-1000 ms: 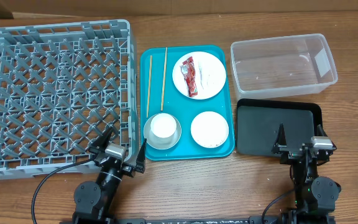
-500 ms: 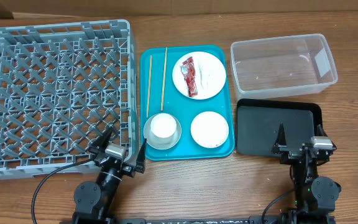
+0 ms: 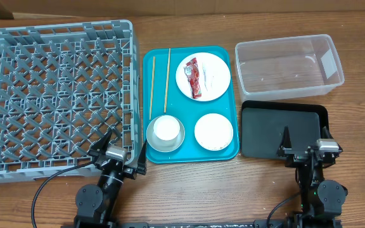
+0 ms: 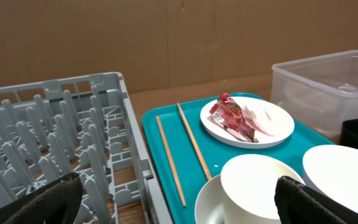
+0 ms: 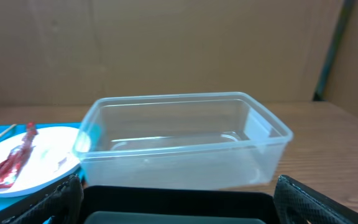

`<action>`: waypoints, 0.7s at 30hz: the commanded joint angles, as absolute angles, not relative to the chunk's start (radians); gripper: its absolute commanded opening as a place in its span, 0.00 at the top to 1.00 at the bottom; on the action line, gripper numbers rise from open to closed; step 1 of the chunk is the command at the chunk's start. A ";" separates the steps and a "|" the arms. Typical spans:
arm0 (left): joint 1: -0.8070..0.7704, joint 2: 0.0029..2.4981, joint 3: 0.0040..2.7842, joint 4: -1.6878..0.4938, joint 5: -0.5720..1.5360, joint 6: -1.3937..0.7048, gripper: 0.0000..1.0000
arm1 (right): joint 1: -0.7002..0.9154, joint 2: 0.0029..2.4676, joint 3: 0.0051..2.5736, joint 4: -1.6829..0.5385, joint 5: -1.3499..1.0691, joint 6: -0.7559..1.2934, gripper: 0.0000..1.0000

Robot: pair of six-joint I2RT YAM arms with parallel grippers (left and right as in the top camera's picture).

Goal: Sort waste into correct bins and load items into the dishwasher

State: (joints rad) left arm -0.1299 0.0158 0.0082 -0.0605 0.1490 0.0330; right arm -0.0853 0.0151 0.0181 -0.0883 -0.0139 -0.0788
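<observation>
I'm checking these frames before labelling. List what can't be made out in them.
- Loose white grains on the large round white plate: too small in all views.
- Small white cup in the metal-grey bowl: cut off by the left wrist view's bottom edge.
- Shallow black rectangular tray: mostly cut off below in the right wrist view.
- Square grey plastic dish rack: its left edge leaves the overhead frame.
</observation>
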 commanded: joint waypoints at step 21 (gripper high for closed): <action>-0.125 0.458 0.883 -0.507 0.093 -0.125 0.00 | -0.086 0.501 0.875 -0.541 -0.508 0.236 0.00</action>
